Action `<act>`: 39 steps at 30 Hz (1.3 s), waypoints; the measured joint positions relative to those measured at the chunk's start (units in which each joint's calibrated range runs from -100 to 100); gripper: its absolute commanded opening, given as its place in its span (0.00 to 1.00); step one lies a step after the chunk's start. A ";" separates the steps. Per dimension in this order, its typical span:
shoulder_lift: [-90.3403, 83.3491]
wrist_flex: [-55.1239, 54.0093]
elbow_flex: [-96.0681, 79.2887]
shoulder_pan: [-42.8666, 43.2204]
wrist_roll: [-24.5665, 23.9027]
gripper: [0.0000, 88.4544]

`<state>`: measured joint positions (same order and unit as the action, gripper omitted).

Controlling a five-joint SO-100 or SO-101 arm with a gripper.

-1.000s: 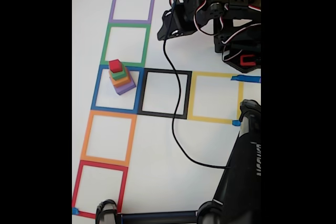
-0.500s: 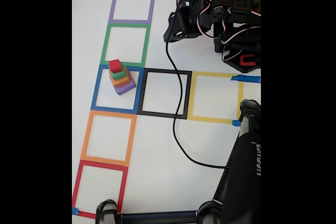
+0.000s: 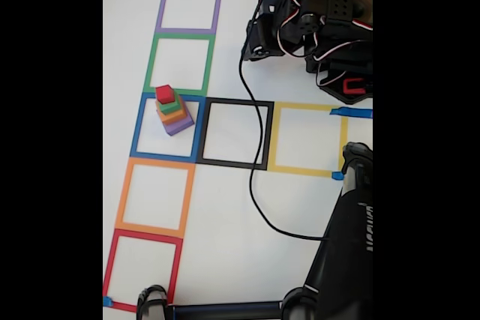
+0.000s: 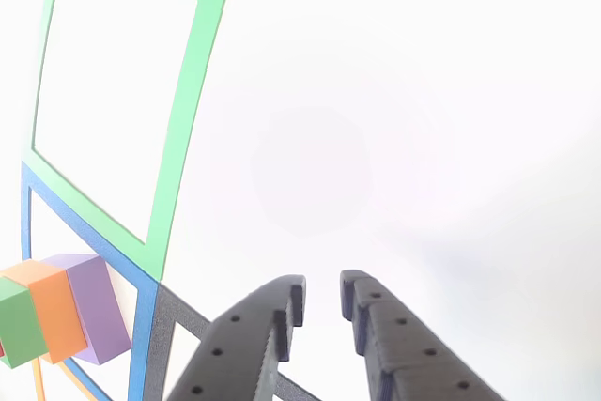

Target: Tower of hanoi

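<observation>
Fixed view: white table (image 3: 225, 207) w/ hollow tape squares laid in a sideways T. Left column, far to near: purple square (image 3: 189, 7), green square (image 3: 180, 64), blue square (image 3: 166, 127), orange square (image 3: 154, 197), red square (image 3: 142, 270). Right of blue square, in a row: black square (image 3: 237, 134), then yellow square (image 3: 307, 139).

Tower of hanoi stacked inside blue square, toward its far edge: purple block (image 3: 179, 124) at bottom, orange block (image 3: 175, 115) on it, green block (image 3: 169, 105) next, red block (image 3: 165, 94) on top. Stack upright, slightly stepped.

Black arm (image 3: 315, 24) folded up at far right, over bare table right of green square, well apart from the stack. Black cable (image 3: 253, 185) hanging from arm, crossing black square, curving toward near right. Dark camera stand (image 3: 349, 245) at near right corner; blue tape bits at corners of the layout.

Other view: gripper (image 4: 321, 300) entering from bottom edge, jaws parted w/ a narrow gap, nothing between them. Over bare white table, just right of green square's corner. Purple, orange, green blocks at lower left edge, well left of fingertips (image 4: 293, 293), no contact.
</observation>
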<state>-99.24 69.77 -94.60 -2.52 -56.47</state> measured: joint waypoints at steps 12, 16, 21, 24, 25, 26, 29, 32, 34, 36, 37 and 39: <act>0.00 0.08 -0.09 0.00 -19.42 0.00; 0.00 0.32 -0.09 0.12 -29.32 0.00; 0.00 0.48 -0.18 0.12 -34.35 0.00; 0.00 0.48 -0.18 0.12 -34.89 0.00; 0.00 0.48 -0.18 0.12 -35.07 0.00; 0.00 0.48 -0.18 0.12 -35.25 0.01; 0.00 0.56 -0.18 0.12 -35.61 0.00; 0.00 0.56 -0.18 0.12 -35.61 0.00; 0.00 0.56 -0.18 0.12 -35.61 0.00; 0.00 0.56 -0.18 0.12 -35.61 0.00; 0.00 0.56 -0.18 0.12 -35.61 0.00; 0.00 0.56 -0.18 0.12 -35.61 0.00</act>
<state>-99.24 70.33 -94.78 -2.40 -92.09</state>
